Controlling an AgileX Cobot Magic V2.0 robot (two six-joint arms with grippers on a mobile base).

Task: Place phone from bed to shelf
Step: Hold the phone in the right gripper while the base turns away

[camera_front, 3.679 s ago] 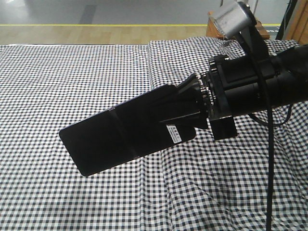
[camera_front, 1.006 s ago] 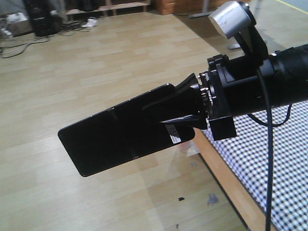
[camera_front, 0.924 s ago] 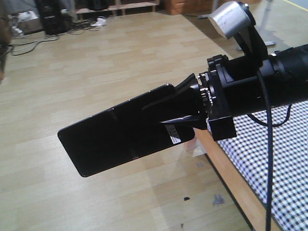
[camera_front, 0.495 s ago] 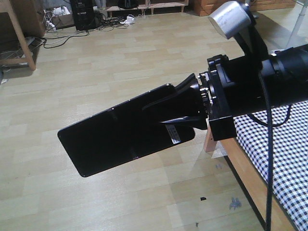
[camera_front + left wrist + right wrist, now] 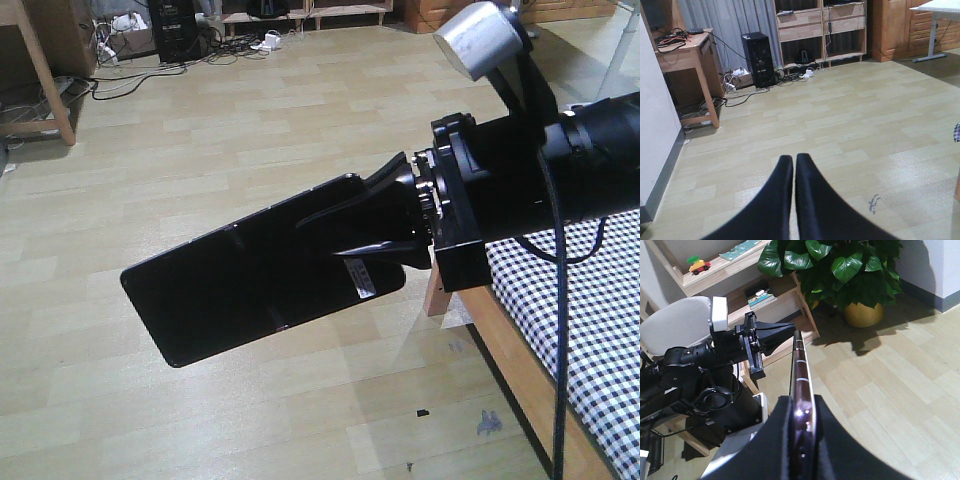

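Right gripper (image 5: pixel 335 238) pinches the phone (image 5: pixel 220 295) across its flat faces at the sticker end, holding it in the air over the floor beside the bed (image 5: pixel 590 330). The phone looks rigid, light and glossy, so probably slippery. A hold nearer mid-length would likely lever less. Left gripper (image 5: pixel 794 167) is closed and empty.

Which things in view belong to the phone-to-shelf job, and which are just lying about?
Job: phone, held in the shut right tool; gingham bed; wooden shelf.
Lying about: potted plant; toy car on the shelf; computer tower; wooden desk; left tool, shut and empty.
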